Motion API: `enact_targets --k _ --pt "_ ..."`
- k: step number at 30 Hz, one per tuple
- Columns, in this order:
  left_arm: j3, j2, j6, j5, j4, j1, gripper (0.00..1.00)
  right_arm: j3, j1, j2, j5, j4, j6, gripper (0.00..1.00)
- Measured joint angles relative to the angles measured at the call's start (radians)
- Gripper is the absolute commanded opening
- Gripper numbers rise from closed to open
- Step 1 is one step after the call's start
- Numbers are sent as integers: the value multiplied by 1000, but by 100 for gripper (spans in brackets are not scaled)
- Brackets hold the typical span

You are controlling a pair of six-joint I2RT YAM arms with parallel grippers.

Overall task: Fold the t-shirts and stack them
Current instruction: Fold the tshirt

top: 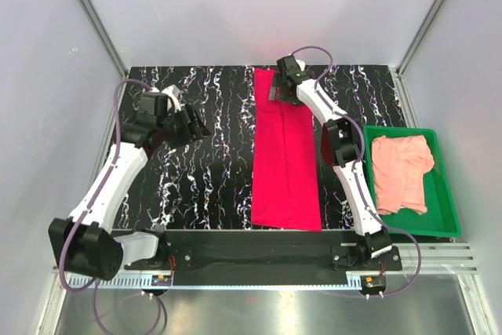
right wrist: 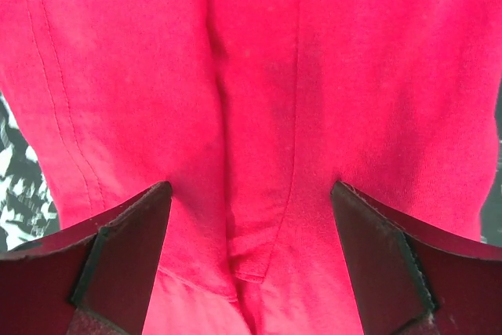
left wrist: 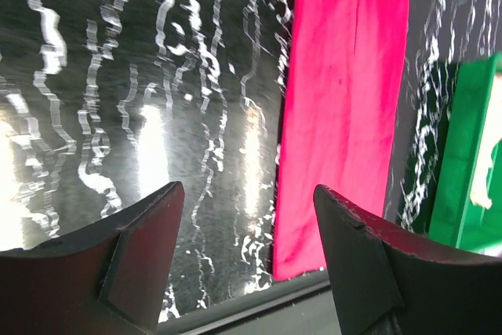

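Note:
The crimson-red t-shirt [top: 284, 154] lies folded into a long narrow strip down the middle of the black marbled table [top: 204, 186]. It also fills the right wrist view [right wrist: 251, 100] and shows at the right of the left wrist view [left wrist: 345, 107]. My right gripper [top: 276, 88] is open, just above the strip's far end, its fingers [right wrist: 118, 256] either side of a fold seam. My left gripper [top: 190, 127] is open and empty over bare table left of the shirt. The salmon-pink t-shirt [top: 401, 172] lies crumpled in the green tray [top: 439, 194].
The green tray sits at the right edge of the table, beside the right arm's base. White walls with metal frame posts enclose the table on three sides. A metal rail [top: 259, 253] runs along the near edge.

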Motion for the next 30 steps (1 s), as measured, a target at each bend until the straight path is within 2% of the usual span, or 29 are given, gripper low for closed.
enact_targets --k 5,11,16,22,26,28,30 --pt "-7 89 -19 48 52 -73 69 134 -13 63 -4 -87 92 91" --pt "-135 124 -73 102 153 -182 66 159 -13 72 -63 -92 170 92" --pt "-254 132 -130 145 226 -273 67 144 -13 57 -107 -95 139 100" --pt "-384 155 -196 196 308 -341 67 68 -19 -49 -137 -189 39 100" --pt "-416 185 -227 244 348 -357 65 -96 -29 -253 -138 -235 -26 100" --pt "-429 187 -240 260 360 -362 64 -259 -35 -403 -150 -232 -48 100" --pt "-430 187 -256 268 365 -367 62 -525 -42 -613 -175 -192 -60 94"
